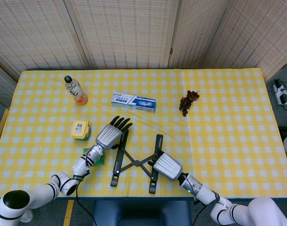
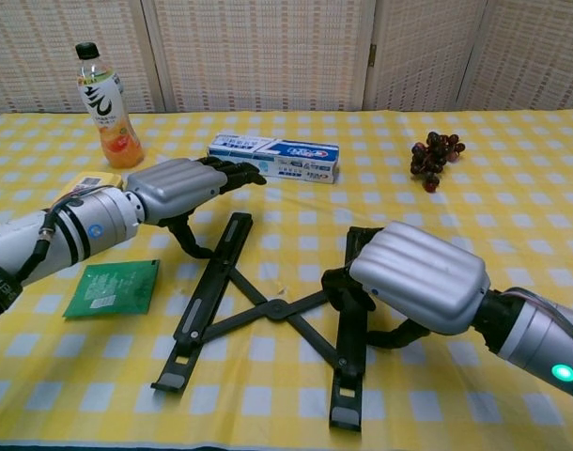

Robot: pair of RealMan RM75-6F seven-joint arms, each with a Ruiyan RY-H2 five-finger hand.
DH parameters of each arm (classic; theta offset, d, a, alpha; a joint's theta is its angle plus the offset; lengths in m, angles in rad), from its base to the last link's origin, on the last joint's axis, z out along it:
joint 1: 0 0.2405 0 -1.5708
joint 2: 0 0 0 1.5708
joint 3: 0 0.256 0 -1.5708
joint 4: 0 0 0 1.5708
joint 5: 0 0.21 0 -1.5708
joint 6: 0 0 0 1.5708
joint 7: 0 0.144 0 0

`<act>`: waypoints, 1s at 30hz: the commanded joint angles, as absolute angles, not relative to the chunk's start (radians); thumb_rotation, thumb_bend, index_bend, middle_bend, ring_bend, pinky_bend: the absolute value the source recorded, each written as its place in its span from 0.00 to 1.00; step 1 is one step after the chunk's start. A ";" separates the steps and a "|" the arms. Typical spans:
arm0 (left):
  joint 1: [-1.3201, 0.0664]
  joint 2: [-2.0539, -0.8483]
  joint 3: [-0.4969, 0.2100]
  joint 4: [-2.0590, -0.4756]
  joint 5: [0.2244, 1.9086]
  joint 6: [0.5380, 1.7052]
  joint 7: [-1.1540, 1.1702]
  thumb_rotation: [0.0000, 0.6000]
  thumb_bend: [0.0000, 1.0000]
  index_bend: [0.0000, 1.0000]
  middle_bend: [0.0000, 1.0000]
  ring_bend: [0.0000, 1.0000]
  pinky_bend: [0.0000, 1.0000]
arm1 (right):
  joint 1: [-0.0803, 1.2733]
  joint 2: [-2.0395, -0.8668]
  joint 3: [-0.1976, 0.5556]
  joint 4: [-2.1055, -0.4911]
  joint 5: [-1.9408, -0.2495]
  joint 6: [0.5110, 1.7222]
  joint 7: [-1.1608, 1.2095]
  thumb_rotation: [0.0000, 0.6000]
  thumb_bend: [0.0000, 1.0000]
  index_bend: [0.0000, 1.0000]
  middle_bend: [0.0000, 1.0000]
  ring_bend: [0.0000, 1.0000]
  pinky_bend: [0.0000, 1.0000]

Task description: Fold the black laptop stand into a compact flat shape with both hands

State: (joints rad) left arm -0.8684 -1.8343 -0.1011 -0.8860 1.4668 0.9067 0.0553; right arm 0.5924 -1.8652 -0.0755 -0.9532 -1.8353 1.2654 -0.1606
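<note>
Near the table's front edge in the head view, the black metal laptop stand (image 1: 134, 162) lies flat on the yellow checked tablecloth (image 1: 228, 136), its two rails spread apart and the crossed links between them open, so we judge the folding barely begun. Our left hand (image 1: 110, 134) rests fingers-extended over the left rail; our right hand (image 1: 166, 165) curls onto the right rail.

From the chest view, our left hand is open and not gripping, while our right hand's fingers wrap around its rail. Writing on the blue-and-white toothpaste box (image 2: 274, 157) and the orange drink bottle (image 2: 105, 105) is unreadable.
</note>
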 commanded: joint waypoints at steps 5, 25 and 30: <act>-0.866 -1.831 -0.104 -0.909 1.454 0.899 0.035 1.00 0.21 0.00 0.00 0.00 0.00 | 0.611 -1.907 -0.059 -0.917 -1.834 1.274 -0.162 1.00 0.22 0.52 0.67 0.66 0.39; -0.871 -1.833 -0.114 -0.983 1.442 0.898 0.014 1.00 0.21 0.00 0.00 0.00 0.00 | 0.664 -1.990 -0.034 -0.859 -1.820 1.268 -0.165 1.00 0.22 0.52 0.67 0.66 0.39; -0.858 -1.807 -0.130 -1.015 1.420 0.910 0.021 1.00 0.21 0.00 0.00 0.00 0.00 | 0.666 -1.954 -0.044 -0.903 -1.821 1.268 -0.172 1.00 0.22 0.50 0.60 0.61 0.39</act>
